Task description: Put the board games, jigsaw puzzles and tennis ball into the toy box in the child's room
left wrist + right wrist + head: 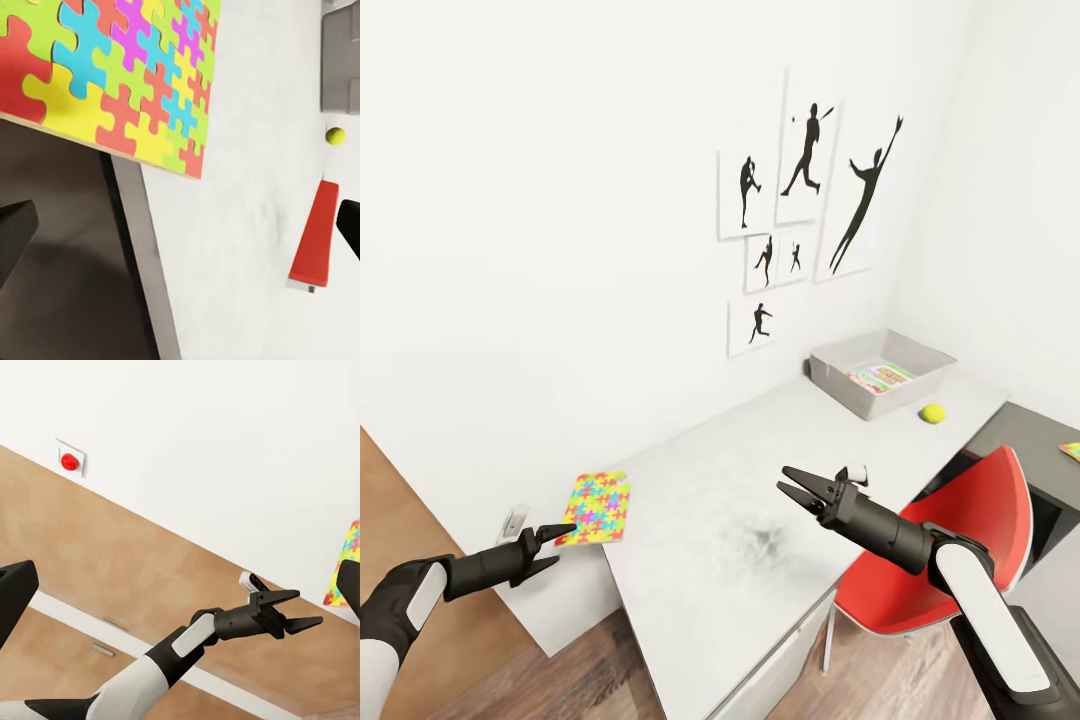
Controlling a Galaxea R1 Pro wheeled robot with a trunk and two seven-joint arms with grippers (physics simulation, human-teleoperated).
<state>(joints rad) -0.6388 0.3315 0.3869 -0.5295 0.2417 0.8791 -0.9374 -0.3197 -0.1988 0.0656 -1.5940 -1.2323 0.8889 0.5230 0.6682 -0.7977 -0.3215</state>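
Note:
A bright jigsaw puzzle [596, 508] [112, 75] lies on the near left corner of the pale table [760, 470], overhanging its edge. My left gripper [555, 548] [180, 232] is open just short of that edge, with nothing between its fingers; it also shows in the right wrist view [296, 611] beside the puzzle [346, 562]. My right gripper [795, 490] [180, 592] hangs open over the table's middle. At the far end stands the grey toy box [830, 372] [341, 67] with a board game [880, 376] inside. The tennis ball [931, 412] [335, 136] rests in front of it. A second jigsaw puzzle [1071, 450] lies on the dark cabinet.
A red chair [960, 540] [315, 236] is pushed in at the table's near side, under my right arm. White walls with silhouette pictures [800, 220] bound the table's far and left sides. Wood floor [400, 520] lies beyond the table's left end.

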